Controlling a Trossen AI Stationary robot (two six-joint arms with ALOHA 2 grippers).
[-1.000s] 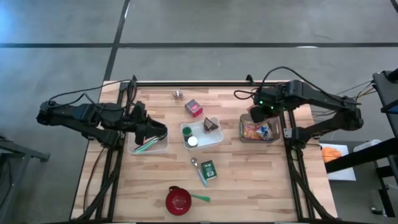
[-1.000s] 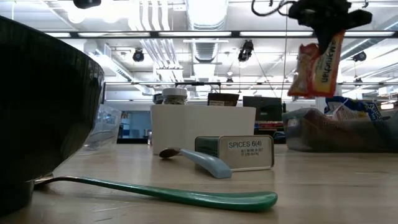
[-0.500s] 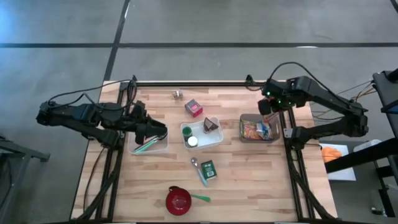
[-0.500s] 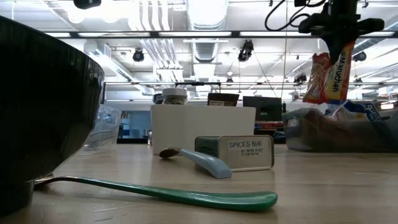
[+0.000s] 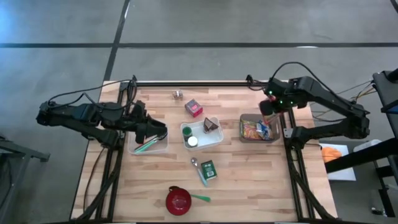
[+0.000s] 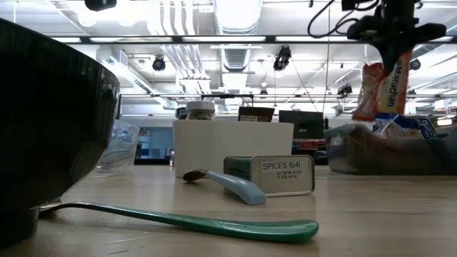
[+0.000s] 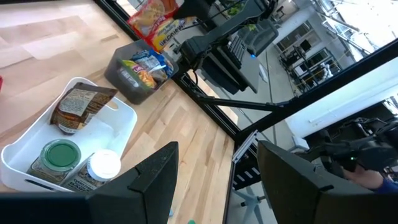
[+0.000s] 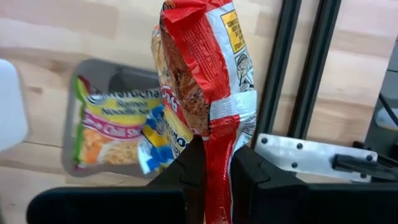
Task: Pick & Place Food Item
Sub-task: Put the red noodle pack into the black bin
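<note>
Glossy plastic noodle packet point(image 8: 208, 81); smooth pale wooden table point(image 5: 249, 180).

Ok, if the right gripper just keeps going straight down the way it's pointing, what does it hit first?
Most likely the grey bin of snack packets. The right gripper, shut on the red noodle packet, points down over the bin's edge by the table frame, so the hanging packet would touch first. Depth is unclear.

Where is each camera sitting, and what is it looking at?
High view: above, looking straight down; both arms, white tray.
Low view: table height, looking level; right gripper up top.
Left wrist view: left arm, its open fingers showing.
Right wrist view: shut fingers pinching noodle packet.
Shared: the packet over the grey bin.
</note>
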